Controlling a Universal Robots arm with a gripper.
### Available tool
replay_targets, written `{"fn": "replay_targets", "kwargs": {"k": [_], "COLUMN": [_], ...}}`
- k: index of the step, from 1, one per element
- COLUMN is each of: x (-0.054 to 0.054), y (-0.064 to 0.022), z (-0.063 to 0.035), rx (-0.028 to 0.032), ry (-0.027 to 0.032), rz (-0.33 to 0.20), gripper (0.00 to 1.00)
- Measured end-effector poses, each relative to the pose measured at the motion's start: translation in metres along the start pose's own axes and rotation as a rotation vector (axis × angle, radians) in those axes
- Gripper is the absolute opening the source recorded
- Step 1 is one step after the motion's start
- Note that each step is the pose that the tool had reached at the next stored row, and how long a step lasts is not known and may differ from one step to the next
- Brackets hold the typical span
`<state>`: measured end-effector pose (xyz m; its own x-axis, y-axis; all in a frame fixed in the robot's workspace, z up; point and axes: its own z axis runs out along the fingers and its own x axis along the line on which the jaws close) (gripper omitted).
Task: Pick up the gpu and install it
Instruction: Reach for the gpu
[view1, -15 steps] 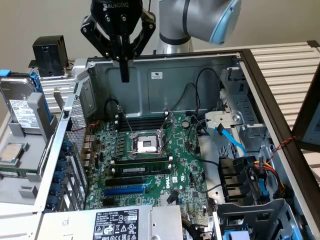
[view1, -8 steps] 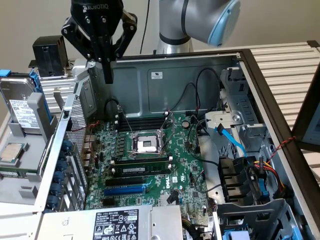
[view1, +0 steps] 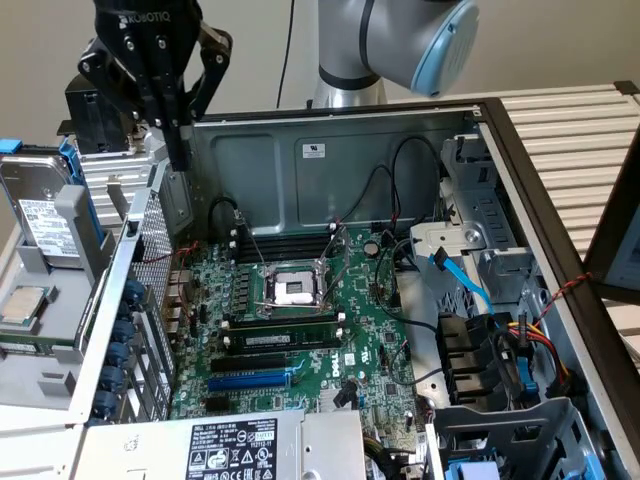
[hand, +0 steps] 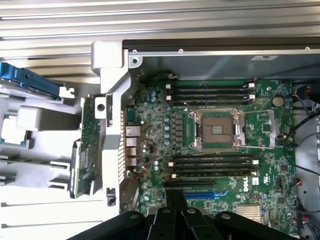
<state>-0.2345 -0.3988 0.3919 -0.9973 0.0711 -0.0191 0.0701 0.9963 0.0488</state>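
Observation:
The gpu (hand: 81, 150) stands on edge in a grey holder just outside the case's rear wall; I see its thin green board and its silver end bracket (hand: 101, 107). My black gripper (view1: 181, 158) hangs above that rear wall at the exterior view's upper left, pointing down. Its fingers are shut with nothing between them. In the wrist view the gripper (hand: 175, 200) hangs over the blue expansion slot (hand: 202, 194) of the large green motherboard (view1: 300, 330). The gripper is apart from the gpu.
The open computer case (view1: 330, 150) lies on its side, with an empty CPU socket (view1: 295, 290), black memory sticks (view1: 285, 335), cables and drive bays (view1: 500, 360). A hard drive (view1: 40, 215) and a CPU chip (view1: 22, 305) rest in the grey holder. The power supply (view1: 230, 445) sits at the front.

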Motion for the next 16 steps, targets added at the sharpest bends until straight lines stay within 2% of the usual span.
{"fn": "replay_targets", "kwargs": {"k": [4,10,16], "x": [0.017,0.032,0.059], "y": [-0.0012,-0.0024,-0.0044], "z": [0.0008,0.0032,0.0043], "rx": [0.0001,0.0002,-0.0018], "ry": [0.0000,-0.0005,-0.0004], "rz": [0.002,0.013,0.014], "gripper": [0.11,0.11,0.11]}}
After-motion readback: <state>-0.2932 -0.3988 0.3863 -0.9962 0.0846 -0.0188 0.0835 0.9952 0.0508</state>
